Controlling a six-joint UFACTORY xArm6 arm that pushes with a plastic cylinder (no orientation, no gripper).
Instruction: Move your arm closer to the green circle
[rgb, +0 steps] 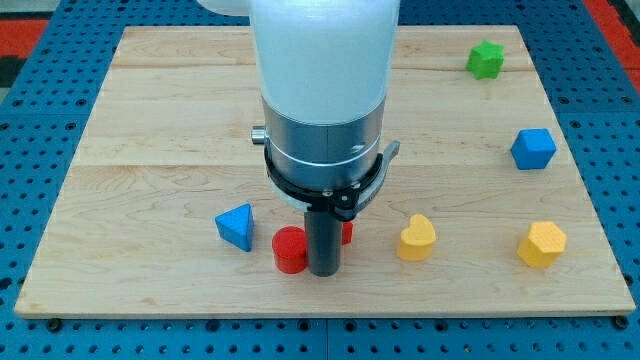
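No green circle shows in the camera view; it may be hidden behind my arm. The only green block I see is a star shape (486, 59) at the view's top right. My tip (323, 272) rests near the view's bottom centre, touching the right side of a red cylinder (289, 249). A second red block (346, 232) peeks out just right of the rod; its shape is hidden.
A blue triangular block (236, 226) lies left of the red cylinder. A yellow heart (416, 238) lies right of my tip, a yellow hexagon (542, 244) at the bottom right, a blue block (533, 149) at the right. The wooden board (150, 120) ends close below my tip.
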